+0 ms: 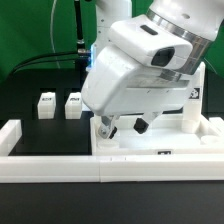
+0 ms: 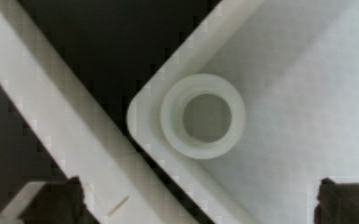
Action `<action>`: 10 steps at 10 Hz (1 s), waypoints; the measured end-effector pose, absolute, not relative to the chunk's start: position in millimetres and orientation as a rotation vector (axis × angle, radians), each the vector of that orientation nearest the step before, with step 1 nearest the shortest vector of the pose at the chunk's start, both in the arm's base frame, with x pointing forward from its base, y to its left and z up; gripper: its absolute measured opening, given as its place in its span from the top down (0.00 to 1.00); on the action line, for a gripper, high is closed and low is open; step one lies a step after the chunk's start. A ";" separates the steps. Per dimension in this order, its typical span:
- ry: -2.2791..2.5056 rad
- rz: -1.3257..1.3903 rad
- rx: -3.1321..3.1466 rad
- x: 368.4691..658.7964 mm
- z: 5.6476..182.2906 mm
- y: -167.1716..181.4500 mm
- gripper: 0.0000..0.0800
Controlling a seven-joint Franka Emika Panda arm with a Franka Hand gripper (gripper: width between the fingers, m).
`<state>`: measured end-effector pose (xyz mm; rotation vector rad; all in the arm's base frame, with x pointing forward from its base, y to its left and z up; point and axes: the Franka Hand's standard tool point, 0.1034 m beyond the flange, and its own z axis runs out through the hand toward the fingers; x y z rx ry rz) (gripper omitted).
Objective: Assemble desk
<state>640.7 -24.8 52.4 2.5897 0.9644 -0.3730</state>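
Observation:
The white tabletop panel [image 1: 160,135] lies flat at the exterior view's right, against the border wall, mostly in view below my arm. In the wrist view its corner [image 2: 291,70] shows a round raised socket [image 2: 202,115]. My gripper [image 1: 122,128] hangs just above that corner with the jaws wide apart and nothing between the fingertips [image 2: 43,205]; it shows in the wrist view too [image 2: 194,208]. Two white block legs [image 1: 45,105] [image 1: 73,104] stand side by side on the black table at the exterior view's left, away from the gripper.
The long low white border wall [image 1: 60,165] runs along the front and turns up at the left end. It also crosses the wrist view [image 2: 51,95] as a slanted band beside the panel's edge. Black cables hang at the back.

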 end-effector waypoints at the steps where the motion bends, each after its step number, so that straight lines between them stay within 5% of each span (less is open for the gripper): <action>1: 0.926 -0.366 2.601 640.6 52.1 -24.9 0.19; 3: 0.576 -0.329 2.723 637.3 59.5 -35.8 0.19; 7: 0.097 -0.347 2.847 626.0 78.4 -115.1 0.19; 10: -0.200 -0.305 2.821 625.3 75.9 -112.8 0.19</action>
